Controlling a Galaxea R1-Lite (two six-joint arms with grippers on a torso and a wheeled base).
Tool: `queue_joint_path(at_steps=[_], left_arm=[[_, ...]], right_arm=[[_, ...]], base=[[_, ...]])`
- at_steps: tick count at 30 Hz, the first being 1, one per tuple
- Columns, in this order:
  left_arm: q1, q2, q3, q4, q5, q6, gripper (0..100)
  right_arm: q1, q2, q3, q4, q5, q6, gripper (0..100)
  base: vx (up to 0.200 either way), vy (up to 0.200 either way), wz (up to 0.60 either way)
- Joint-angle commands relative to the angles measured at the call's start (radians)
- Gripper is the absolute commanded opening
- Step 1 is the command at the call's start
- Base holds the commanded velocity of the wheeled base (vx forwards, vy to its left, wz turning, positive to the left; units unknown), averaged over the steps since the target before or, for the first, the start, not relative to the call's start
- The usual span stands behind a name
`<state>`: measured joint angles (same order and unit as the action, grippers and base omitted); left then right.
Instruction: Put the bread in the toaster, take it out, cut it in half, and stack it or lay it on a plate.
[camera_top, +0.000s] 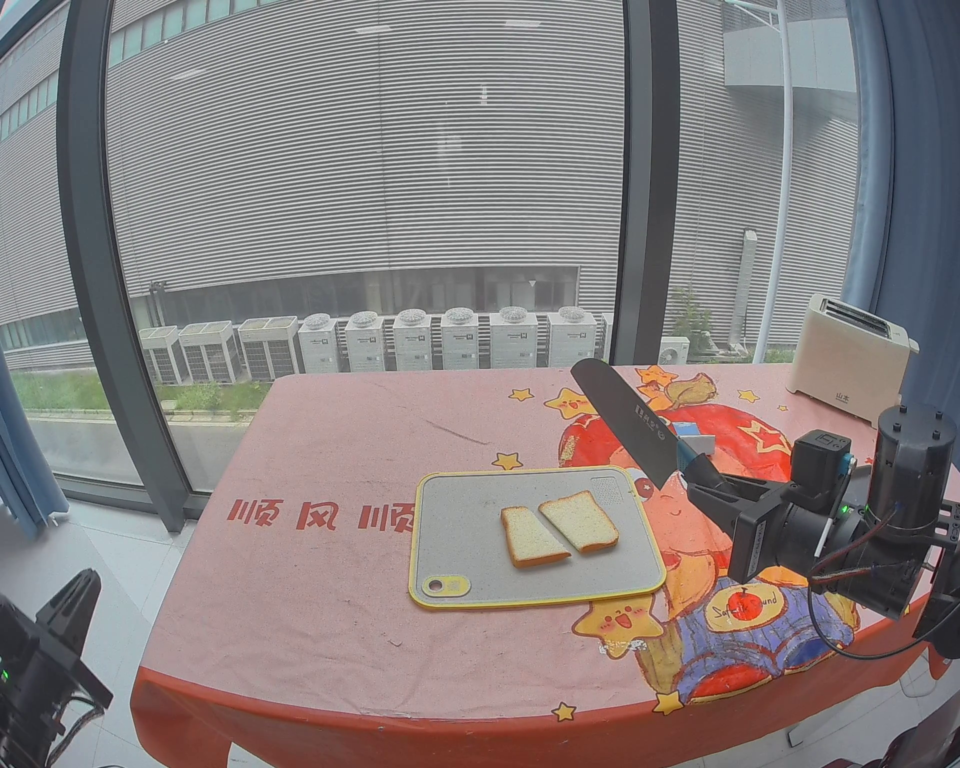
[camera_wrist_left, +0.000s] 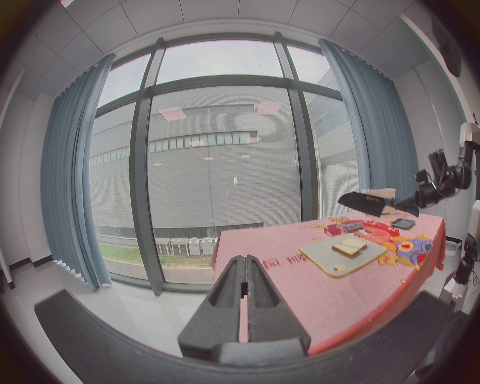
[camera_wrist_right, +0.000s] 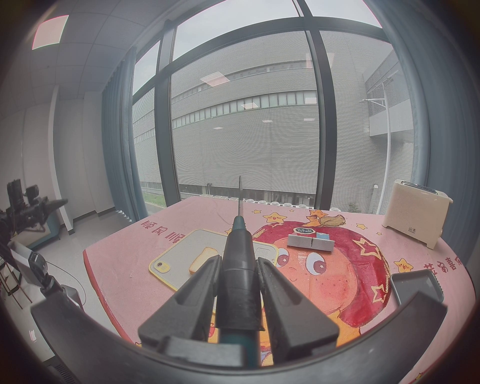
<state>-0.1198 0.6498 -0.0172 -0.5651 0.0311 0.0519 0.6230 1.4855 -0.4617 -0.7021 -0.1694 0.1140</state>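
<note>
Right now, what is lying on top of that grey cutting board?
On the cutting board lie two bread pieces side by side: the left piece and the right piece. The board's surface beneath them is covered. The right gripper holds the knife clear of it.

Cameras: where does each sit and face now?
Head view: high, looking down at cutting board and bread halves; right gripper holds knife.
Left wrist view: off the table corner, facing across it; left gripper shut in front.
Right wrist view: over the table, facing the window along the knife; own fingers show.
Shared: board and bread in all three.
</note>
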Motion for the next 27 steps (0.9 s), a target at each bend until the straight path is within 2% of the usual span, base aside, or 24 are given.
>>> queue_joint_path(at_steps=[1, 4, 5, 10, 11, 12, 16, 21, 27], left_arm=[[-0.003, -0.435, 0.017, 0.326, -0.010, 0.008, 0], [-0.004, -0.556, 0.017, 0.488, -0.011, 0.014, 0], [-0.006, -0.596, 0.017, 0.527, -0.016, 0.002, 0], [-0.004, -0.591, 0.017, 0.518, -0.020, -0.004, 0], [-0.009, -0.590, 0.017, 0.573, -0.016, -0.052, 0], [-0.009, -0.590, 0.017, 0.567, -0.014, -0.061, 0], [-0.009, -0.588, 0.017, 0.561, -0.014, -0.060, 0], [-0.008, -0.588, 0.017, 0.559, -0.016, -0.072, 0], [0.023, -0.585, 0.017, 0.559, -0.013, -0.076, 0]], right_arm=[[-0.003, -0.002, 0.000, 0.000, 0.001, -0.001, 0], [-0.003, -0.002, 0.002, 0.000, 0.001, -0.001, 0], [-0.003, -0.002, 0.000, 0.000, 0.001, -0.001, 0], [-0.005, -0.001, 0.000, 0.000, 0.001, -0.001, 0], [-0.003, 0.002, 0.000, 0.000, 0.001, -0.001, 0], [-0.003, 0.001, 0.002, 0.000, 0.001, -0.001, 0], [-0.003, -0.001, -0.003, 0.000, 0.001, 0.001, 0], [-0.003, 0.007, -0.009, 0.000, -0.001, 0.001, 0], [-0.003, 0.005, -0.012, -0.002, -0.002, 0.003, 0]], base=[[0.000, 0.000, 0.00], [0.000, 0.000, 0.00], [0.000, 0.000, 0.00], [0.000, 0.000, 0.00], [0.000, 0.000, 0.00], [0.000, 0.000, 0.00], [0.000, 0.000, 0.00], [0.000, 0.000, 0.00], [0.000, 0.000, 0.00]])
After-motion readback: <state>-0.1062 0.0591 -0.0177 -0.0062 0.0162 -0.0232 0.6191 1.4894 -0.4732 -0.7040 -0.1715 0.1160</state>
